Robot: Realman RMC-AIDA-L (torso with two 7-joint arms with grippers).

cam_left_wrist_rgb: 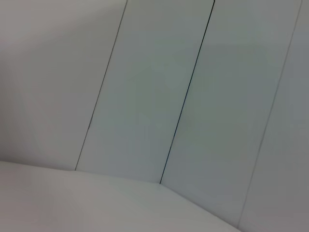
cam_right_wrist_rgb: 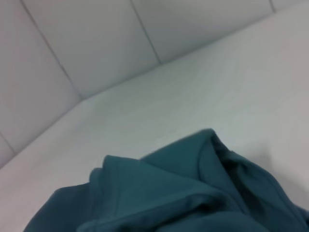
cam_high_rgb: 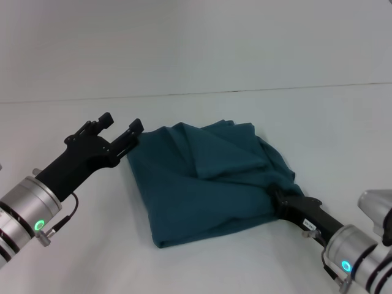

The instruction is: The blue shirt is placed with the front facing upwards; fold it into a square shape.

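Head view: blue shirt [cam_high_rgb: 208, 184] bundled mid-table, roughly squared but lumpy. Left gripper [cam_high_rgb: 120, 130] raised beside its far-left corner, fingers apart. Right gripper [cam_high_rgb: 277, 197] at near-right edge, finger state unclear. Best flatten top flap, align edges.
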